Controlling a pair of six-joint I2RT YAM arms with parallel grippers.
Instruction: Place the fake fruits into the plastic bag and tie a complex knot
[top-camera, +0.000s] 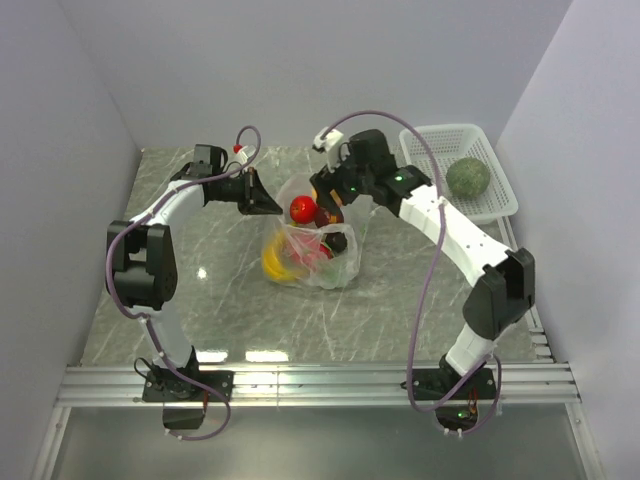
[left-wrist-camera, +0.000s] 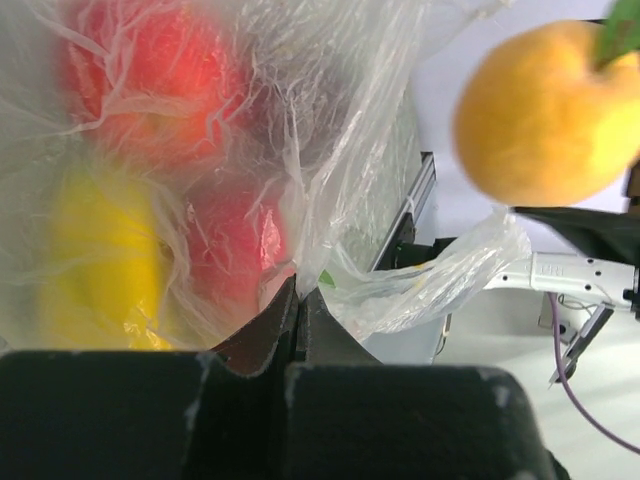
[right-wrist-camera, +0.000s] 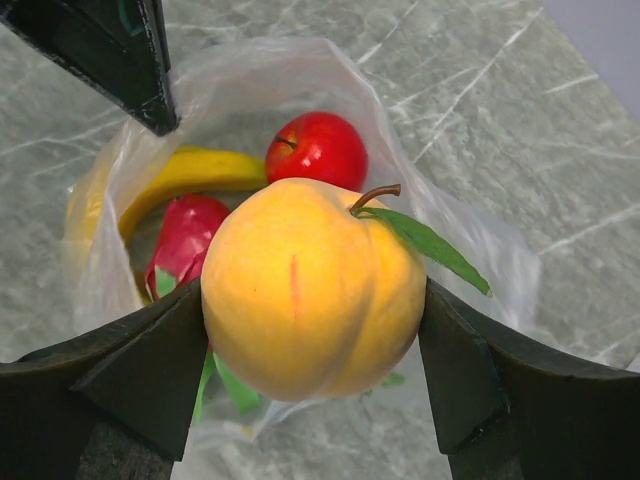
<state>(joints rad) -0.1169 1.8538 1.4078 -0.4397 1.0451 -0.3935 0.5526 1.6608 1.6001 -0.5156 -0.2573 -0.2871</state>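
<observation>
**Entry: orange-yellow piece being held above the bag mouth**

Right gripper: the jaws are being kept spread wide, and the orange-yellow piece is being clamped between the two dark fingers, one pad pressed to each flank. The piece is peach-shaped and matte, with a brown stem and one green leaf pointing toward the gripper's right finger.

Plastic bag: it is lying directly below this gripper with its mouth turned up toward it. The film is thin, clear and crinkled. Several pieces are being contained inside, among them:
- red ball, glossy, beyond the held piece
- yellow banana shape, curved along the bag's wall on the gripper's left
- magenta-red piece, just beside the banana, partly hidden by the left finger

Left gripper: the fingers are being pressed fully together, and a fold of the bag's rim is being pinched between their tips. Through the film just ahead of it, red and yellow shapes are being seen as blurs. The held piece is hanging up and to the right of this gripper, apart from the film.

Green melon: it is resting in the white basket, well apart from both grippers, behind the right arm.

Table: grey marbled, it is bearing the bag and the basket.
</observation>
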